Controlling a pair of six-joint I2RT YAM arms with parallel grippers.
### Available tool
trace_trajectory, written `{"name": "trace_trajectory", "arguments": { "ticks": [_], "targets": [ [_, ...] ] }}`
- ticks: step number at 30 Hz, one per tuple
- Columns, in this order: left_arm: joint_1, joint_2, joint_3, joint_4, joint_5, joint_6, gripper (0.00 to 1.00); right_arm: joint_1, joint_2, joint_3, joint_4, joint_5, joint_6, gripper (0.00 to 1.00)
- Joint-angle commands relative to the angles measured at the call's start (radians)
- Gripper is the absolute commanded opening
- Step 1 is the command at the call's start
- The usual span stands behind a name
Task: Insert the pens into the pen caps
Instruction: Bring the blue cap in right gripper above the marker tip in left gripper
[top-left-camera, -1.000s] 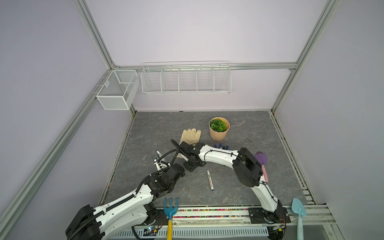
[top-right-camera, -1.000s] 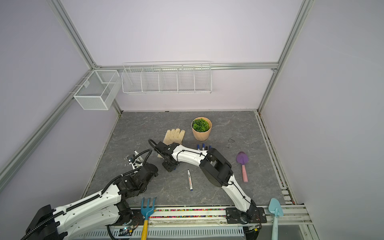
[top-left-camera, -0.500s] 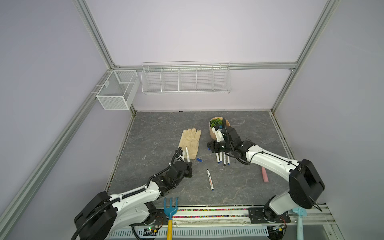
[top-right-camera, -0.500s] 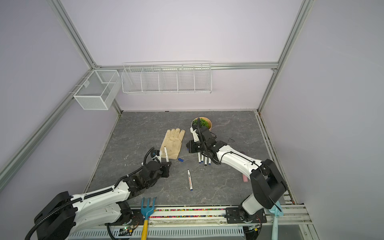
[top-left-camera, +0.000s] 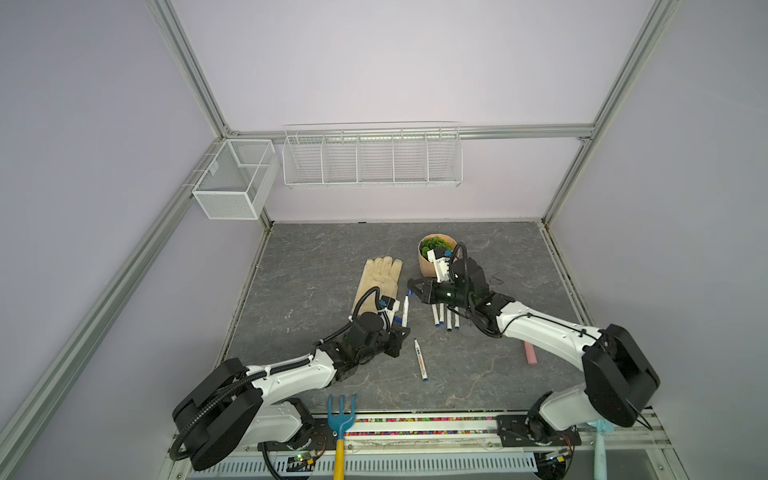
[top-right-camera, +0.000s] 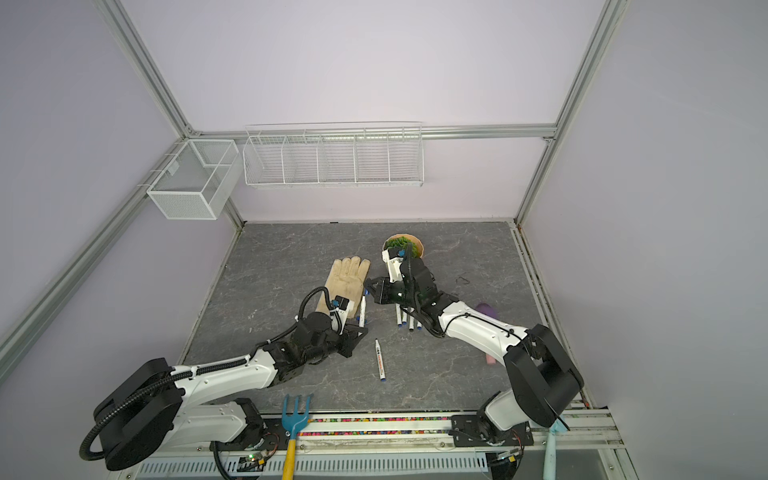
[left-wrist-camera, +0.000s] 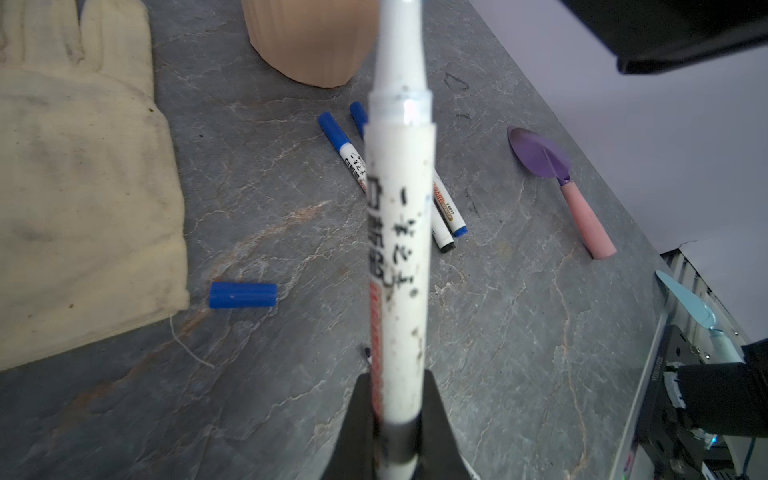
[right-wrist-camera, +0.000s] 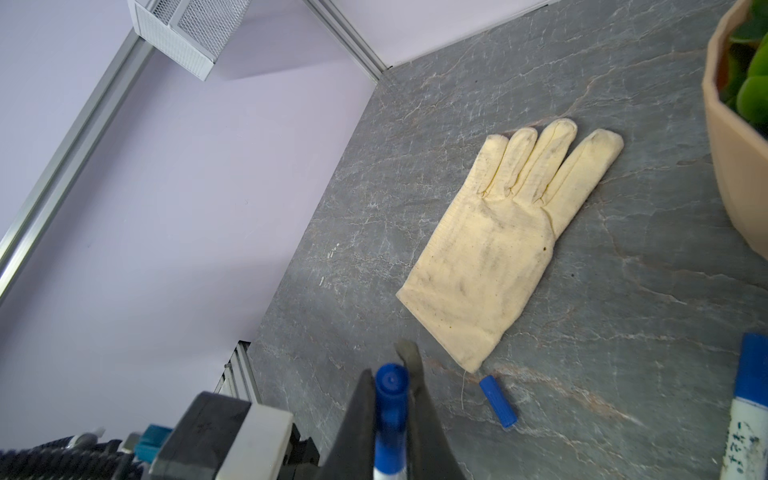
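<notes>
Pens (top-left-camera: 436, 315) lie grouped near table (top-left-camera: 316, 257) centre, well apart from its edges.

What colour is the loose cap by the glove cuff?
Blue; the cap shows best in the left wrist view.

A glove (top-left-camera: 380, 278) lay flat near the pot (top-left-camera: 424, 266). A blue fork (top-left-camera: 341, 419) sat by the front rail (top-left-camera: 415, 422).

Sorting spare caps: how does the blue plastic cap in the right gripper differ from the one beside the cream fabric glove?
The gripped blue cap is pinched in the shut right gripper; the loose blue cap lies free beside the cream glove. The gripped cap stands closed end up, the loose cap on its side. Both are short blue cylinders.
</notes>
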Motion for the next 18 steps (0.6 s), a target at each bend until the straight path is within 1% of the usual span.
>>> {"name": "trace_trajectory", "arguments": {
  "ticks": [1, 9, 18],
  "targets": [
    [-0.005, 0.006, 0.024, 0.023, 0.023, 0.03, 0.0, 0.003, -0.005, 0.024, 0.002, 0.029, -0.017, 0.09],
    [-0.009, 0.0, 0.026, 0.012, 0.011, 0.031, 0.0, 0.014, 0.014, 0.044, -0.047, -0.008, -0.058, 0.09],
    [-0.01, 0.001, 0.028, 0.011, 0.004, 0.03, 0.0, 0.032, 0.002, 0.038, -0.127, -0.002, -0.12, 0.08]
  ]
}}
